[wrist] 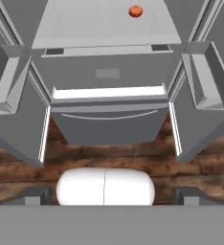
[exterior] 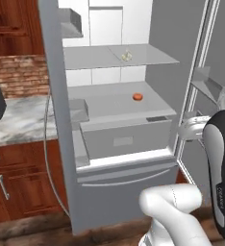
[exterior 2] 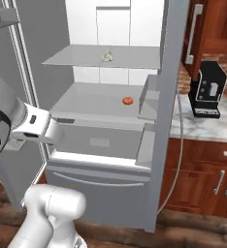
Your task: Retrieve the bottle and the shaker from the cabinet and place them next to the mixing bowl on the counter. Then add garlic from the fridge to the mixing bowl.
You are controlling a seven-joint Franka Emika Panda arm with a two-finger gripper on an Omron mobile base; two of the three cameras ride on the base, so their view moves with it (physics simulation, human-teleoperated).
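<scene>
Garlic [exterior: 127,56] sits on the upper shelf [exterior: 153,58] of the open fridge [exterior: 54,96], well apart from the tool [wrist: 112,197], whose jaws stand wide and empty; judged light, bulbous, papery-skinned, best pinched across its widest middle.
</scene>
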